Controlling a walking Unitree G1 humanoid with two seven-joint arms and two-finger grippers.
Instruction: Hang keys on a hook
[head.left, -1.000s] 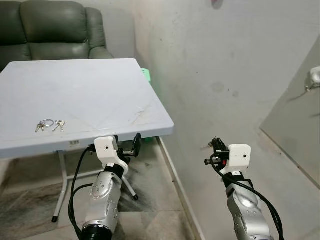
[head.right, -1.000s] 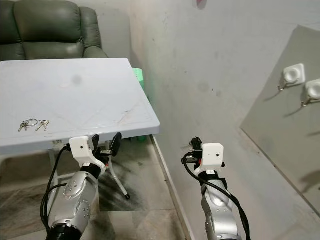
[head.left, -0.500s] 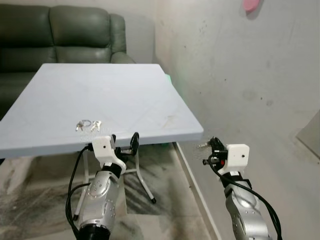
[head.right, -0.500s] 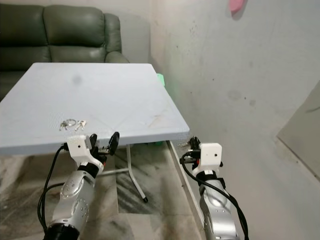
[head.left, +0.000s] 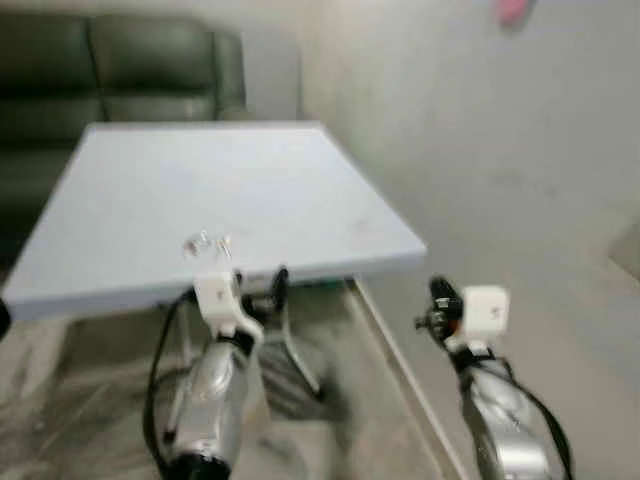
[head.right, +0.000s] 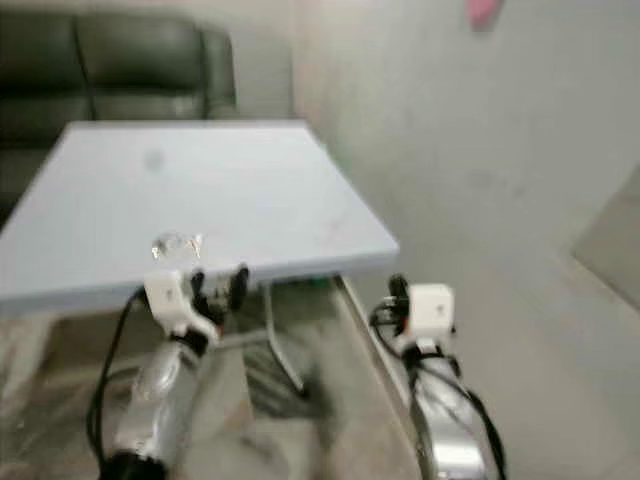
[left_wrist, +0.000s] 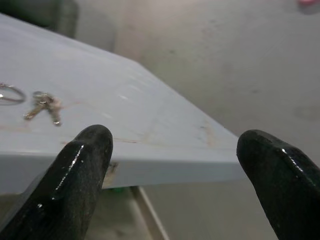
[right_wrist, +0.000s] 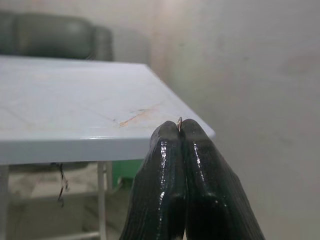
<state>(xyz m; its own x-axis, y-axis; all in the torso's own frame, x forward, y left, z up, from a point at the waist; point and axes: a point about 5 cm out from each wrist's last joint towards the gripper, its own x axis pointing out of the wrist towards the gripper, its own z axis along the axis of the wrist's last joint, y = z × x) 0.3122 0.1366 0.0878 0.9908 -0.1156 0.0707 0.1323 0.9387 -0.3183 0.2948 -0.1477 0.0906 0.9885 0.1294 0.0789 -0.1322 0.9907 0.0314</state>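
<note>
Keys (head.left: 207, 243): two small bunches side by side, lying on our pale table (head.left: 300, 190) near its front edge, just beyond our left gripper (left_wrist: 175, 165); untouched. Left gripper: fingers spread wide, empty, level with the table edge. Right gripper (right_wrist: 180, 135): fingers pressed together, a tiny metal tip showing between them; it is holding keys. Sofa (head.left: 120, 60): dark green, behind the table.

Change noted: our head view is now blurred and has swung further toward the table, so the wall panel with its hooks has left the frame. The keys sit closer to our left arm than a second ago. We judge carrying the keys in our right gripper to the hooks comes next.
</note>
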